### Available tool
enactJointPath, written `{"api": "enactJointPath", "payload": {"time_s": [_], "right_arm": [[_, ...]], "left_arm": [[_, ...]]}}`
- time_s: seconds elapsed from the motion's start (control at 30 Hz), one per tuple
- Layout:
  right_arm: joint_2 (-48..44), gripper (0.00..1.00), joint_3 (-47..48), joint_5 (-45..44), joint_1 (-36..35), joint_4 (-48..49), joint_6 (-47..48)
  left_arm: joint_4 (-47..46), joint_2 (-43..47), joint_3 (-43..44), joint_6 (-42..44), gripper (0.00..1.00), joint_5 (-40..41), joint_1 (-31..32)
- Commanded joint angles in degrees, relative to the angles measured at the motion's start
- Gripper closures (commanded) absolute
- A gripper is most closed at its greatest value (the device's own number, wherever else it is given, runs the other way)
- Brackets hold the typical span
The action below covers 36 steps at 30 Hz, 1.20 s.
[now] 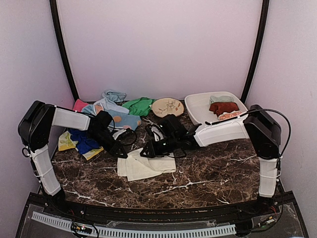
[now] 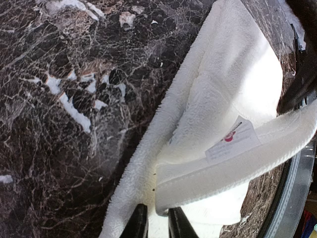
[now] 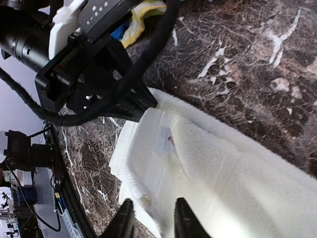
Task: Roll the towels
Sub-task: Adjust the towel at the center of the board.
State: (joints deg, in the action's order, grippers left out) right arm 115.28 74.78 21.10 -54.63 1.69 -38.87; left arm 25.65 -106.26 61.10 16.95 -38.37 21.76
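Observation:
A white towel lies partly folded on the dark marble table. My left gripper is at its left edge and my right gripper is at its far edge, close together. In the left wrist view my left gripper is part open at a lifted folded band of the towel, which carries a small label. In the right wrist view my right gripper is closing on the thick towel edge. The left gripper's tip touches the far corner there.
Loose towels are piled at the back left: light blue with orange dots, green, blue, yellow. A round patterned plate stands beside them. A white tub at back right holds a dark red towel.

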Motion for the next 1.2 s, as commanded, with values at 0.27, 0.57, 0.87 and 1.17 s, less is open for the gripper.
{"api": "enactJointPath", "payload": {"time_s": [0.27,0.57,0.87,1.17], "right_arm": [[-3.5,1.0,-1.6,1.8,-4.7,-0.2,5.2],[-0.2,0.82,-1.1,5.6,-8.2,-0.8,6.4],[-0.3,0.66,-2.1,6.2,-7.6,-4.9,9.0],[-7.7,0.68,-10.3,7.3,-2.1,-1.4,6.2]], "left_arm": [[2.4,3.5,1.7,0.1,0.87,-2.3,-2.8],[2.6,3.6,2.1,0.0,0.9,-3.6,-3.0],[4.6,4.6,1.9,1.7,0.89,-5.7,-4.0],[4.2,5.7,2.3,1.3,0.63,-7.9,-5.4]]}}
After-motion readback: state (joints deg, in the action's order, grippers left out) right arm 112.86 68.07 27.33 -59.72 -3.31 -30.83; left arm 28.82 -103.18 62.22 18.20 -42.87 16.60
